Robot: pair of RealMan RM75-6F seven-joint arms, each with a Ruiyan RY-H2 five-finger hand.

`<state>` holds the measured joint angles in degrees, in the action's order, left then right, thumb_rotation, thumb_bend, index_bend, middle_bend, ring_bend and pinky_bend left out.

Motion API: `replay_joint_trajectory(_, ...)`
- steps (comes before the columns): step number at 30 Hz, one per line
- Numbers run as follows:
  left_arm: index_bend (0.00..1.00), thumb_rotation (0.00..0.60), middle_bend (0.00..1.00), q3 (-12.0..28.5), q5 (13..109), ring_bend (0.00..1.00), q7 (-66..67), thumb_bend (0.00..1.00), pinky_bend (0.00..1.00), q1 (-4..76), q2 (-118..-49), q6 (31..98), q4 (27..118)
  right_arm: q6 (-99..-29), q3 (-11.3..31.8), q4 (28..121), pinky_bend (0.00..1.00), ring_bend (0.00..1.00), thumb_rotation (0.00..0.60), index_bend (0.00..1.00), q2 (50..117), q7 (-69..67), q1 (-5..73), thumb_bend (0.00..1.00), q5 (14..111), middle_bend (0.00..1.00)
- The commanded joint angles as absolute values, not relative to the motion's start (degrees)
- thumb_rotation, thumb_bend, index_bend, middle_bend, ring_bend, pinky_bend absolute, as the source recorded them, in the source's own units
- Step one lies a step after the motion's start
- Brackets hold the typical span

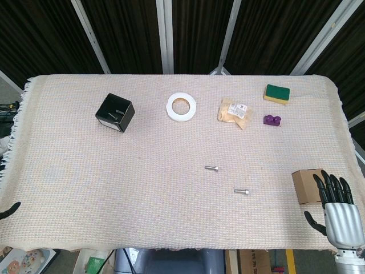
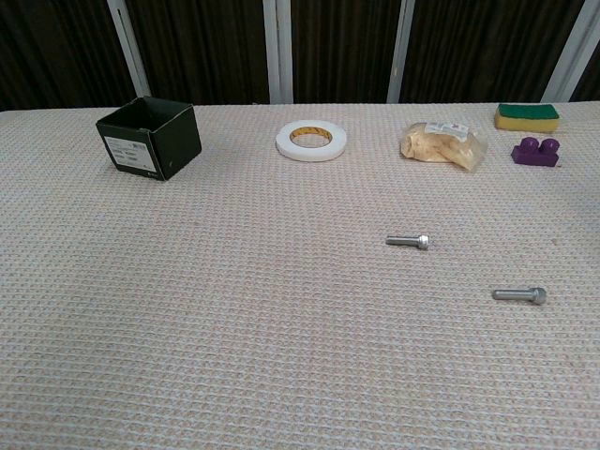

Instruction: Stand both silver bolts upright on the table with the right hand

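Two silver bolts lie on their sides on the woven cloth. One bolt (image 1: pixel 212 168) (image 2: pixel 409 242) is near the middle of the table. The other bolt (image 1: pixel 242 192) (image 2: pixel 520 294) lies closer to the front and further right. My right hand (image 1: pixel 336 206) hangs at the front right corner with its fingers spread and nothing in it, well right of both bolts. Only a dark fingertip of my left hand (image 1: pixel 9 209) shows at the left edge. The chest view shows neither hand.
A black open box (image 1: pixel 114 112) (image 2: pixel 150 138) stands back left. A white tape roll (image 1: pixel 181 107) (image 2: pixel 311 140), a bagged item (image 1: pixel 234 112) (image 2: pixel 442 143), a purple block (image 1: pixel 272 120) (image 2: pixel 535 151) and a green-yellow sponge (image 1: pixel 276 93) (image 2: pixel 527 116) line the back. A small cardboard box (image 1: pixel 305 185) sits beside my right hand.
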<state>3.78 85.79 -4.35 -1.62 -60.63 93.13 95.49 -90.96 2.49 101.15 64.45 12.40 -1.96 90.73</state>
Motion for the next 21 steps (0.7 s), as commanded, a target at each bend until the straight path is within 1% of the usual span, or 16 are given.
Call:
replay_joint_trajectory(1, 0.17, 0.6, 0.15, 3.68, 85.86, 0.01, -4.64, 0.15, 0.05, -1.79, -60.5, 93.29, 95.56, -90.4, 2.81, 100.42, 0.0, 0.0, 0.6, 0.0, 64.64, 11.72, -1.62, 0.22, 89.94, 0.0)
replay_joint_trajectory(8, 0.17, 0.6, 0.15, 3.89, 85.86, 0.01, -4.4, 0.15, 0.05, -1.69, -60.88, 93.44, 95.46, -91.19, 2.8, 101.26, 0.0, 0.0, 0.6, 0.0, 65.3, 11.9, -2.1, 0.22, 89.36, 0.0)
replay_joint_trajectory(12, 0.17, 0.6, 0.15, 3.79, 85.57, 0.01, -3.3, 0.15, 0.05, -1.33, -60.86, 92.51, 95.77, -90.52, 2.18, 102.92, 0.0, 0.0, 0.6, 0.0, 65.16, 10.42, -2.17, 0.22, 89.27, 0.0)
replay_joint_trajectory(21, 0.17, 0.6, 0.15, 3.78, 85.83, 0.01, -3.18, 0.15, 0.05, -1.63, -61.15, 93.27, 95.81, -89.03, 0.64, 103.6, 0.0, 0.0, 0.6, 0.0, 65.35, 8.85, -1.81, 0.22, 90.91, 0.0)
